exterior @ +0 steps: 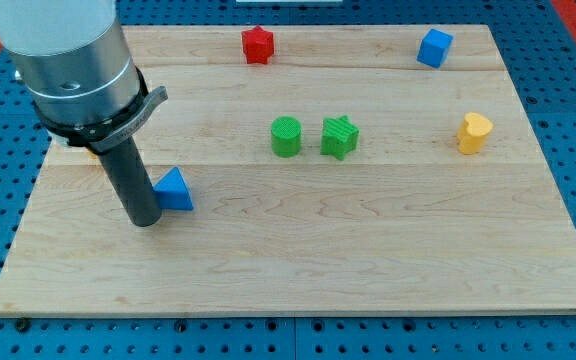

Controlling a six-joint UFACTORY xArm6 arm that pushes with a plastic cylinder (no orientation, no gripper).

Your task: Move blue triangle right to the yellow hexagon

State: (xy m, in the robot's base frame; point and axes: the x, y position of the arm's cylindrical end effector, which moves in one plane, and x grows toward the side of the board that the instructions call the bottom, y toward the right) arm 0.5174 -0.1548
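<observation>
The blue triangle (pixel 175 190) lies on the wooden board (pixel 368 250), left of centre. My tip (pixel 143 220) rests on the board just left of and slightly below the triangle, touching or nearly touching its left side. The arm's grey body hides the yellow block at the left; only a sliver (pixel 88 153) shows beside the rod. Another yellow block (pixel 474 132) sits at the view's right.
A green cylinder (pixel 286 137) and a green star (pixel 339 137) stand side by side at the board's centre. A red star (pixel 257 44) is at the top middle and a blue cube (pixel 434 47) at the top right. The arm covers the top left corner.
</observation>
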